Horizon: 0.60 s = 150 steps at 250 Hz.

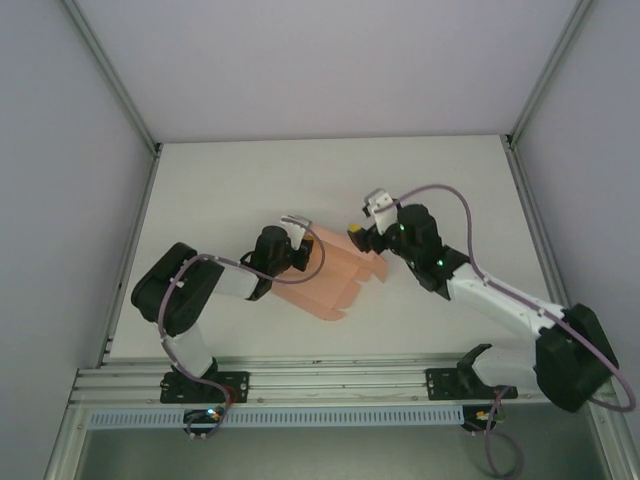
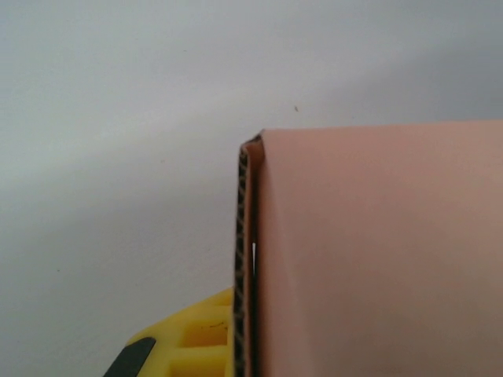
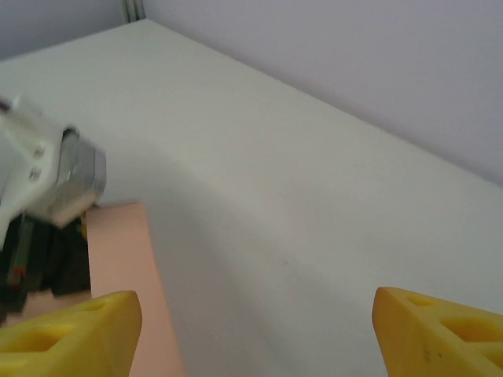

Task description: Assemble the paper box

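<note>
paper box [image 1: 330, 285]: partly folded pink sheet, middle of the table [image 1: 240, 180], between the two arms. left gripper [image 1: 300, 243] pinching the sheet's far left edge, jaws pressed together on the card. right gripper [image 1: 360, 238] just beside the far right corner, yellow fingers [image 3: 71, 326] spread wide, holding nothing.

One paper box [image 1: 325, 285], two tools [image 1: 303, 240] [image 1: 362, 243], one table [image 1: 250, 190]

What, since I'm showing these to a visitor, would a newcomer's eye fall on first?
The salmon-pink paper box, a partly folded sheet, sits in the middle of the white table. The left tool is shut on its left edge, while the right tool stands wide open by its right edge.
</note>
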Motion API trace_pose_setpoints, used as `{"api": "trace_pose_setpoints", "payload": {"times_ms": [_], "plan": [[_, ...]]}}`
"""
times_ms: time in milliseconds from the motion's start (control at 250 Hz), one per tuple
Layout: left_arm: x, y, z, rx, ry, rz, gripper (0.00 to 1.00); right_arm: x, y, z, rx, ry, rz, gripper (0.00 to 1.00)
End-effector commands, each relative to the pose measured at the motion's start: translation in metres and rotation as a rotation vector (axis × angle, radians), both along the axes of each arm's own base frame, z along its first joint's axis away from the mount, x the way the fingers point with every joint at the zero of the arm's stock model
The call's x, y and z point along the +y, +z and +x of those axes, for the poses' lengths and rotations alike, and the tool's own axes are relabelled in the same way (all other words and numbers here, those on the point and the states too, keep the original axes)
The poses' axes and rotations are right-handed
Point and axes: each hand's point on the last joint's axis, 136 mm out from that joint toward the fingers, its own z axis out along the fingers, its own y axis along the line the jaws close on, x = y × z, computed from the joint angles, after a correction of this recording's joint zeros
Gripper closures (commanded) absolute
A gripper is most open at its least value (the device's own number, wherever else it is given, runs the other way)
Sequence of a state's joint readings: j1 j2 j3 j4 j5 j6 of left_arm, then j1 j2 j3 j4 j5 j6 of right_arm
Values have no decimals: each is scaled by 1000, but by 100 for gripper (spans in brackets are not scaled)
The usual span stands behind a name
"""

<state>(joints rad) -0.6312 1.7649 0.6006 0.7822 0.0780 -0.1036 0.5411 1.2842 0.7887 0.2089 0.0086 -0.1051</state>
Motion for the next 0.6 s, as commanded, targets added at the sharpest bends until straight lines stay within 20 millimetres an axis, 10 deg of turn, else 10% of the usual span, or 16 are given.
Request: {"api": "trace_pose_setpoints", "payload": {"times_ms": [0,268,595], "plan": [[-11,-2,-7,-12,-64,-16,100,13,-23,17,217,-33,116,23],[-13,-7,-11,-5,-89,8,100,59,-74,30,396,112,182,29],[-13,-14,-12,19,-92,36,100,68,-102,32,393,143,121,31]]}}
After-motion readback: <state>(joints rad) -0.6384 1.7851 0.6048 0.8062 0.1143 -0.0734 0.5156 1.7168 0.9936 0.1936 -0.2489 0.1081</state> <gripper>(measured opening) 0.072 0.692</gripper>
